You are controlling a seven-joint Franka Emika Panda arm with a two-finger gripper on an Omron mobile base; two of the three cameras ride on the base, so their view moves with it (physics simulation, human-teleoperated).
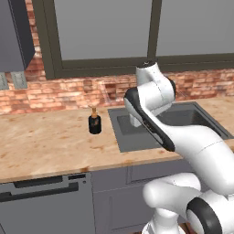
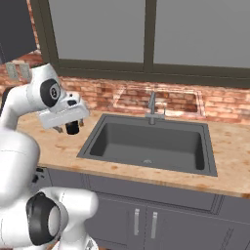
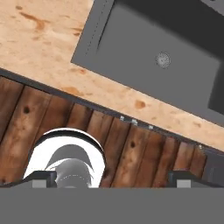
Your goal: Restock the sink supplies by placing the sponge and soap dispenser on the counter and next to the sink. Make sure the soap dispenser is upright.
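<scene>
The soap dispenser (image 1: 94,123) stands upright on the counter (image 1: 45,141) in the middle left of the left base view, its black rounded body below and its orange-brown tapered top above, just to the left of the sink (image 1: 137,137) and apart from its rim. In the right base view the same bottle (image 2: 72,128) shows at the left middle of the frame, mostly hidden behind the robot's white hand, with only its dark lower part peeking out under it on the counter (image 2: 229,161) beside the sink's (image 2: 151,144) left edge. The gripper (image 2: 68,126) hangs over the floor in front of the sink with its fingers spread wide and nothing between them; in the hand view its two dark tips sit far apart at the bottom corners, the gripper (image 3: 111,178) looking down on the counter (image 3: 39,48) at the upper left, the dark basin of the sink (image 3: 175,74) with its round drain at the upper right, and brown wood floor planks (image 3: 65,118) across the lower half. A thin grey faucet (image 2: 152,108) rises at the back of the sink in the right base view, before a red brick wall (image 2: 215,105) and large windows (image 2: 195,34).
</scene>
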